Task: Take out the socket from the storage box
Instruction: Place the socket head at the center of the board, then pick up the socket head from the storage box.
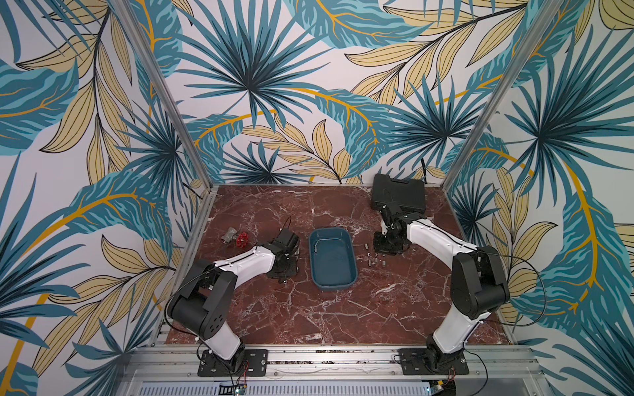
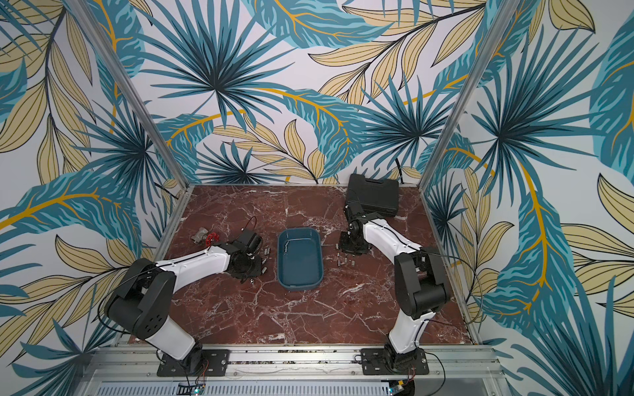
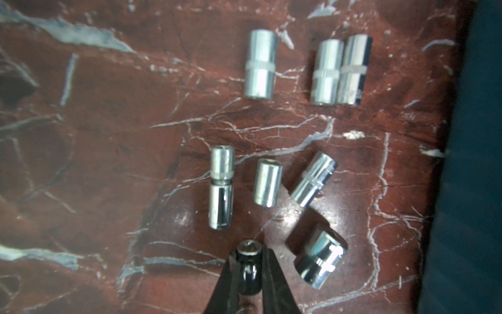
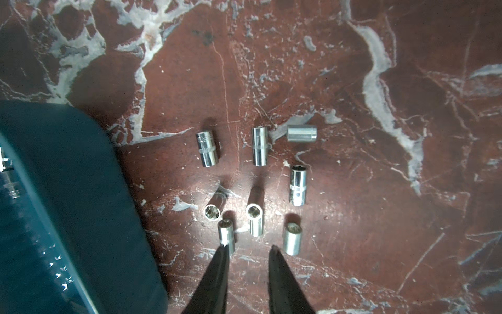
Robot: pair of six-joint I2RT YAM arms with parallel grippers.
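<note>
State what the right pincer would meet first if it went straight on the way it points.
Likely the socket lying ahead of the right pincer, in line with its gap; depth is unclear, so perhaps the tabletop first.

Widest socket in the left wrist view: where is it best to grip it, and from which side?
Probably from above, closing across the smooth barrel of the widest socket, square to its axis. It appears to lie on its side on the table, touching no neighbour, so both flanks are free.
</note>
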